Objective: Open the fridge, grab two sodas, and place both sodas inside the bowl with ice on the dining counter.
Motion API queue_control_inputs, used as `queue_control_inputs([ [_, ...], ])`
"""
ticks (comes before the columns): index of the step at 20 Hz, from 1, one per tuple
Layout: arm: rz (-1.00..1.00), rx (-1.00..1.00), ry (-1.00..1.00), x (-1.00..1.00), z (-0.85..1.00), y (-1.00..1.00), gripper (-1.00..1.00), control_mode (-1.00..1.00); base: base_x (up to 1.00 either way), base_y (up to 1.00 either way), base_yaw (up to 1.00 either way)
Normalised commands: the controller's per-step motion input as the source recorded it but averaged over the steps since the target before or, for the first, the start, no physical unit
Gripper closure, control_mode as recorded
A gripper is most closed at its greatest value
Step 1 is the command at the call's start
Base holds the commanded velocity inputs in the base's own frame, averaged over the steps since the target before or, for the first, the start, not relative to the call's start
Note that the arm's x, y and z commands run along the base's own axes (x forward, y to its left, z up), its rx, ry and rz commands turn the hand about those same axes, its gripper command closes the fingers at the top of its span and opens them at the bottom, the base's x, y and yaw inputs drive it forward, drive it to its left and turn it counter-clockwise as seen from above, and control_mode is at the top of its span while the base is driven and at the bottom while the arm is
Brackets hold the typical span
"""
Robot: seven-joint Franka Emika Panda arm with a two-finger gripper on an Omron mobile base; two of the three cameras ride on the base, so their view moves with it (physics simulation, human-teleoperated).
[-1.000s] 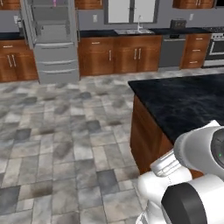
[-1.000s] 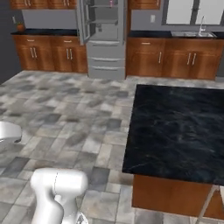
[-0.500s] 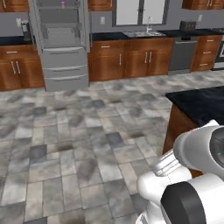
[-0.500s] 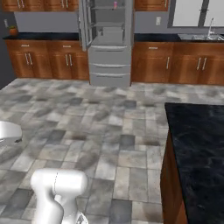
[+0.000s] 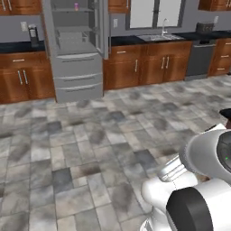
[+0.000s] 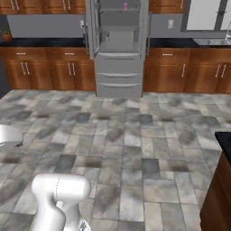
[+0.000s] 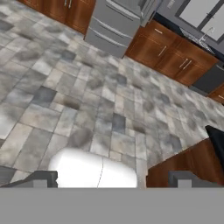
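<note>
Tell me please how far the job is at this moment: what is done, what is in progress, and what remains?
Done: the fridge stands with both upper doors open, and a purple-magenta soda shows on its top shelf. In progress: the robot faces the fridge across the tiled floor, with its claw open and empty. Left: grab both sodas and put them into the bowl on the dining counter, of which a corner shows.

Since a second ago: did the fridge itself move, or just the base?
No. The fridge keeps its place between the wood cabinets and against the wall; the whole picture has shifted together, so the base drove, not the fridge.
</note>
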Motion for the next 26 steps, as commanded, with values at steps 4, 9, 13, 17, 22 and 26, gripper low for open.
queue_control_inputs([
  [4, 0.0, 0.0, 0.0, 0.0, 0.0, 0.0, -1.0, 1.0, 0.94, 0.92, -0.13],
  [9, 0.0, 0.0, 0.0, 0.0, 0.0, 0.0, -1.0, 1.0, 0.98, 0.61, -0.04],
  [13, 0.0, 0.0, 0.0, 0.0, 0.0, 0.0, -1.0, 1.0, 0.95, 0.14, 0.08],
  [17, 0.0, 0.0, 0.0, 0.0, 0.0, 0.0, -1.0, 1.0, 0.85, -0.03, 0.14],
  [22, 0.0, 0.0, 0.0, 0.0, 0.0, 0.0, -1.0, 1.0, 0.69, -0.25, 0.15],
  [26, 0.0, 0.0, 0.0, 0.0, 0.0, 0.0, -1.0, 1.0, 0.69, -0.41, 0.11],
])
